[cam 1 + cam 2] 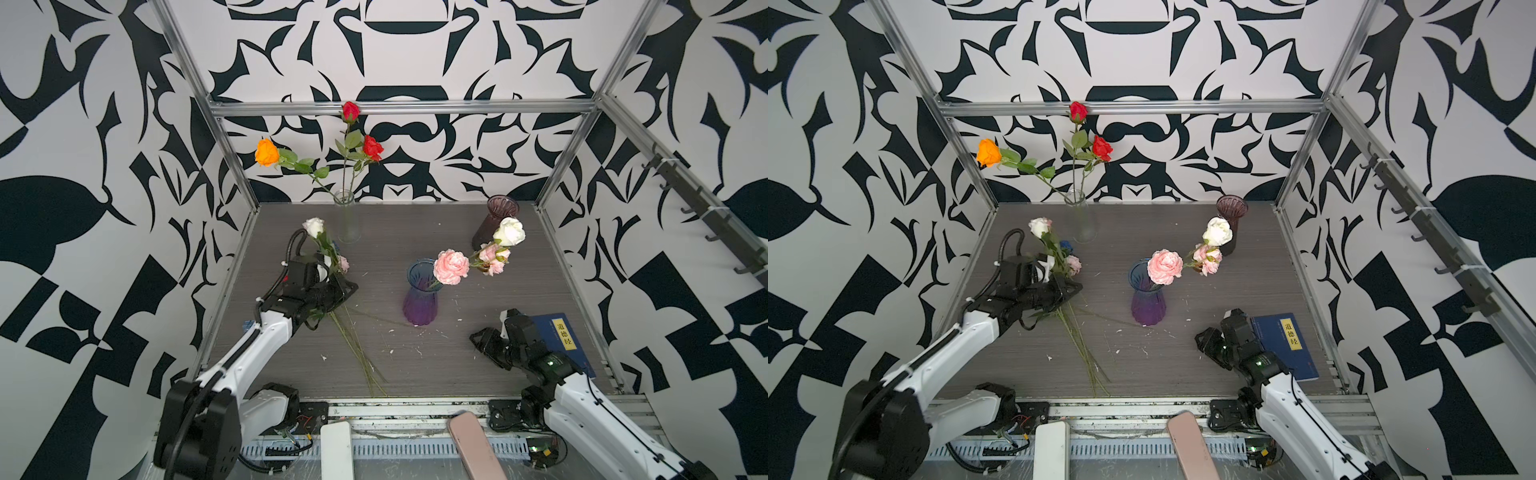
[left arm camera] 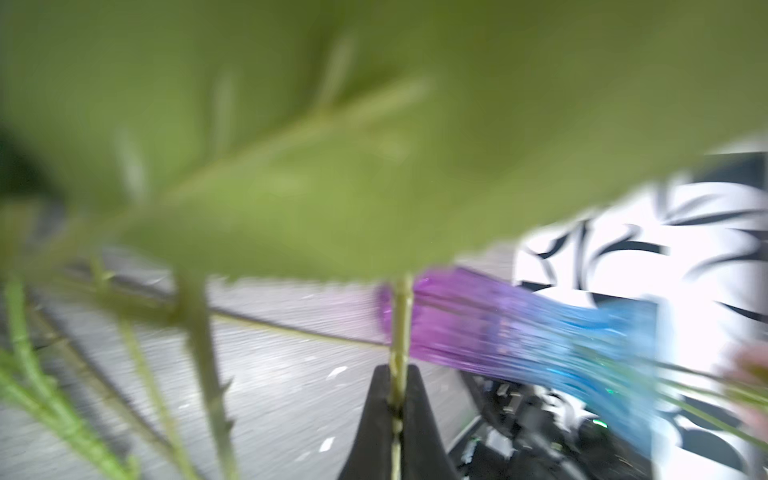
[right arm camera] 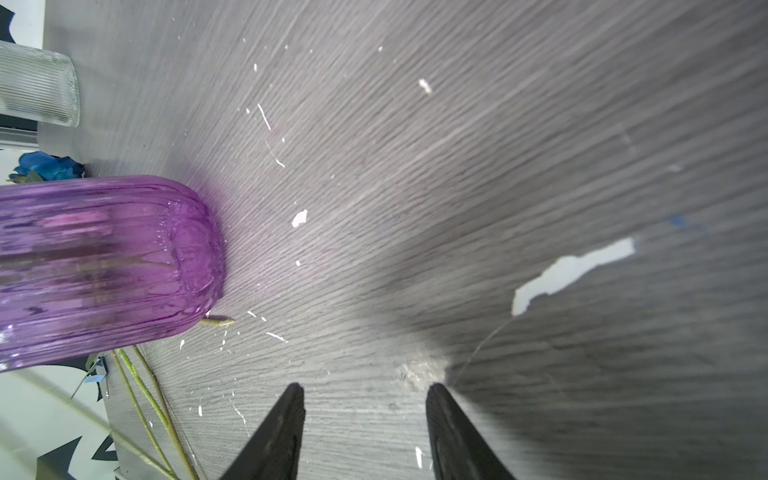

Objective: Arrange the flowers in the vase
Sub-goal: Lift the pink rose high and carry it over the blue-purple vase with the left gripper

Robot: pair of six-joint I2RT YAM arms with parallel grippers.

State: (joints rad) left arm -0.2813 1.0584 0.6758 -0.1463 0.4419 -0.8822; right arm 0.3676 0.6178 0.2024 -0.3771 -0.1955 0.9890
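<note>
Pairs white shells on the long links of the left arm (image 1: 249, 349) and right arm (image 1: 582, 415) with black housings at every joint. Ends each in a black hand: left hand (image 2: 397, 419) and right hand (image 3: 365, 390), with smooth matte fingers (image 3: 278, 436) tapering to wedge tips. Loops a black ribbed cable (image 1: 293, 245) over the left wrist, cinched with white zip ties (image 1: 259, 300). Runs a thin black wire (image 1: 596, 395) along the right shell. Glows with a small green light (image 1: 550, 363) on the right forearm.
</note>
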